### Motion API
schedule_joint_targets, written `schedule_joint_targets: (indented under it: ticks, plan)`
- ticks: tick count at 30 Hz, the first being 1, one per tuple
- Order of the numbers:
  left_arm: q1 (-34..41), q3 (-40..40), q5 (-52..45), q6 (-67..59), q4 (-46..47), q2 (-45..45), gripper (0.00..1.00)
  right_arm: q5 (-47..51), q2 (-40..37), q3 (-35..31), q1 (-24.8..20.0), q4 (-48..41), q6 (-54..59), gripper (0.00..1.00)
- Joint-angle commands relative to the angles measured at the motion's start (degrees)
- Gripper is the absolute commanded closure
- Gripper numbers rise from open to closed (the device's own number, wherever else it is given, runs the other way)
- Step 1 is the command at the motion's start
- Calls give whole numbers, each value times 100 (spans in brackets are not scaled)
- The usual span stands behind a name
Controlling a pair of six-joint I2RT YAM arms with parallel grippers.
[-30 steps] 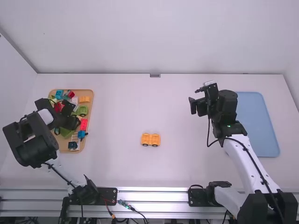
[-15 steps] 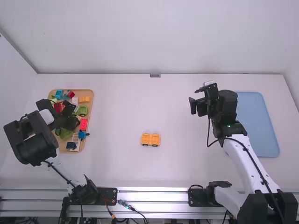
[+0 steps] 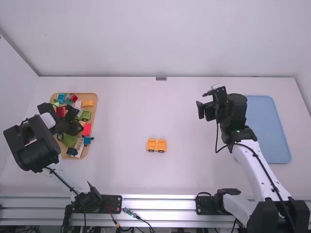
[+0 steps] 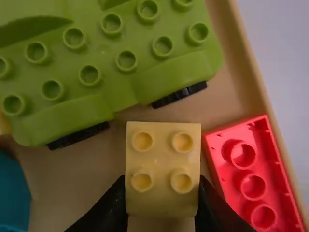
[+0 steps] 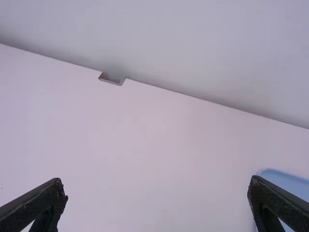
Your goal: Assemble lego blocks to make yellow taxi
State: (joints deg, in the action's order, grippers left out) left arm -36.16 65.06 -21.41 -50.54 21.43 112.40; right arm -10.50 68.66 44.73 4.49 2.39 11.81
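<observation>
"How do your two tools stand?"

"My left tool (image 4: 162, 192) is clamped on a pale yellow two-by-two block (image 4: 162, 166), a finger flush to either side. My right tool (image 5: 158, 193) has its fingers wide apart with nothing between them, out over the surface (image 5: 145, 145)."

"Where's that block (image 3: 91, 141) sitting?"

"Within the wooden tray, studs up, with a red brick (image 4: 251, 169) just beside it and a green wheeled piece (image 4: 164, 63) near another side. I can't tell whether it has left the tray floor."

"So what's the next move?"

"I'd judge it's the pick, and I should lift straight up. Any sideways drift while I'm low could catch the red brick or nudge the green one."

"And the squeeze?"

"Firm and even, so the block stays level. If it tilts between my fingers, it will seat badly later."

"Seat on what?"

"The orange-yellow wheeled base (image 3: 156, 145), I think, upright near the middle of the surface. I'd carry the block high over the tray's rim, square it to the base, line up the studs, then press straight down. Pushing off-centre could roll the base away."
</observation>
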Motion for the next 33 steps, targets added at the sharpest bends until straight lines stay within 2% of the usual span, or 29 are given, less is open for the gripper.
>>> schedule_joint_targets:
  ticks: [1, 2, 5, 12, 16, 18, 27, 33]
  plan:
    - [35, 299, -119, 15, 257, 118, 78, 2, -68, 144, 12, 13, -41, 1]
    - [31, 481, -143, 15, 513, 118, 82, -2, -68, 144, 18, 17, -46, 1]
    - [35, 826, -257, 13, 993, 118, 82, -13, -68, 144, 9, 15, -46, 1]
    - [59, 1832, -849, -33, 2224, 118, 92, -15, -68, 144, 12, 17, -46, 1]
    - [313, 2328, -851, -42, 2908, 118, 98, -15, -68, 144, 14, 15, -46, 1]
    - [520, 2459, -742, -37, 3090, 116, 98, -17, -68, 144, 25, 22, -46, 1]
    - [2024, 2221, -55, -457, 3219, 46, 98, -11, -68, 144, 156, 31, 129, 1]
    - [2931, 1489, 441, -160, 2493, -363, 98, -39, -68, 144, 38, 79, 94, 1]
